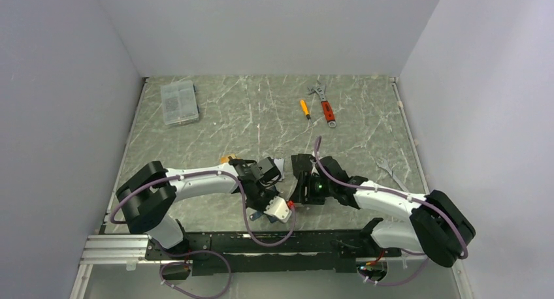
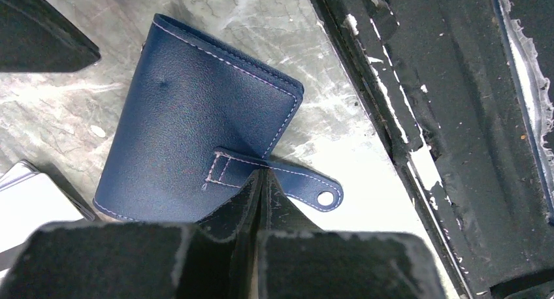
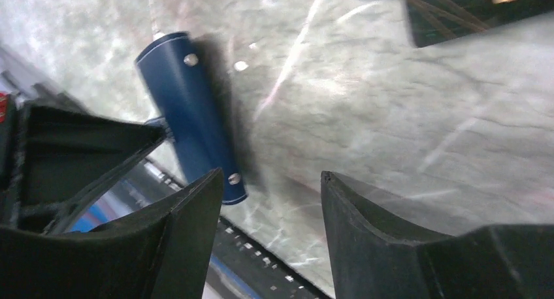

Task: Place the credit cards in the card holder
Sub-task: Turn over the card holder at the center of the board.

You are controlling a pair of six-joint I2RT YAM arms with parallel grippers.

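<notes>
Close to the near edge of the table [image 1: 261, 116], just beside the black rail [image 2: 457, 149] at the arms' bases, lies the card holder [image 2: 189, 116]. It is folded shut with its navy outer face up. In the left wrist view its long axis runs from the bottom left up toward the top, leaning a little to the right. The snap tab [image 2: 310, 187] sticks out sideways across one long edge and points to the lower right, toward the rail, with its round snap at the free end.

The left gripper [image 2: 261, 181] is closed tight on that tab (the two fingertips meet on it just where it leaves the holder's face), so it has the holder by the tab alone.

From the right wrist the holder shows as a narrow navy strip running from upper left to lower right, with two metal studs along it and a dark shadow beside it. Whether one edge is raised off the table I cannot tell. The right gripper [image 3: 269, 181] has its fingers well parted over bare table, just beside the holder's lower end, with nothing between them.

One orange-tan card [image 1: 228, 158] peeks out beside the left forearm, apart from the holder. A clear plastic box [image 1: 178, 102], a red-handled wrench [image 1: 325, 104] and an orange screwdriver [image 1: 304, 108] lie well apart from it at the far side.
</notes>
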